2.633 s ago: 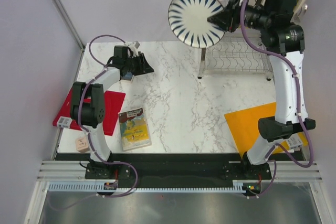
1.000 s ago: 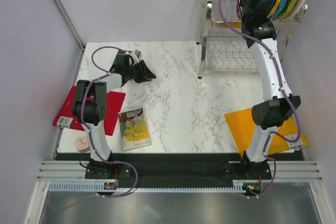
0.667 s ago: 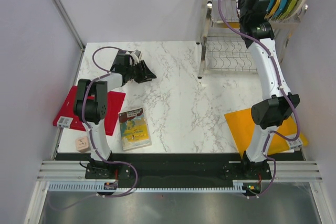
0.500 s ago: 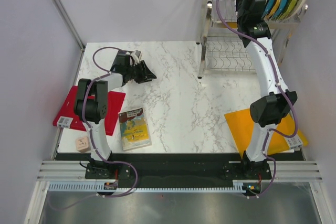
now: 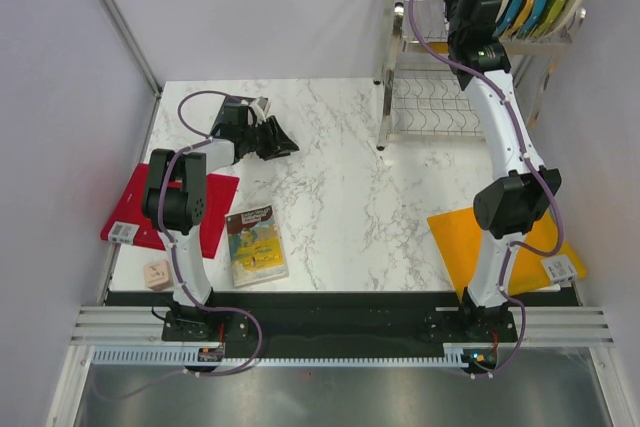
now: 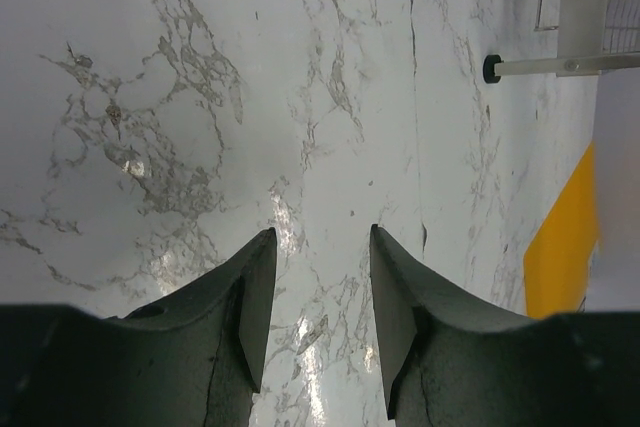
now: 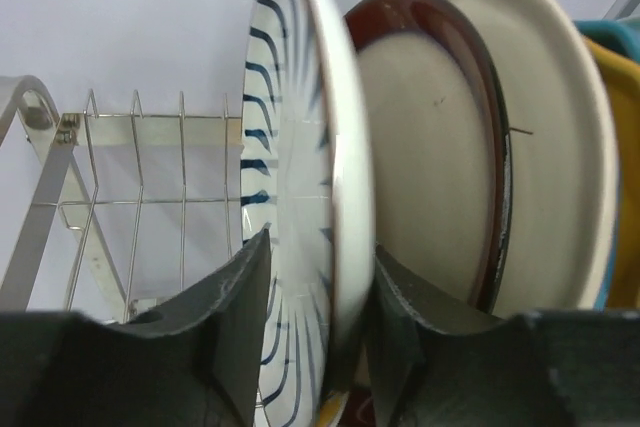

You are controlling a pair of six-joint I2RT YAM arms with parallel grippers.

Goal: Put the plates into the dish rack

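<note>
White blue-striped plate point(image 7: 300, 197) upright in steel wire dish rack point(image 7: 150, 117).
Right pincer point(image 7: 320, 247) straddles it, grip unclear; left pincer point(image 6: 321, 237) spread.

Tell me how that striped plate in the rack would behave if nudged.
The striped plate looks stiff and glazed, probably slippery for the right pincer. Standing on edge in the dish rack, it may tip against the maroon-rimmed plate. Likely chips if knocked.

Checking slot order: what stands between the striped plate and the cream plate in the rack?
The maroon-rimmed plate, upright between them; the right wrist view shows it.
</note>
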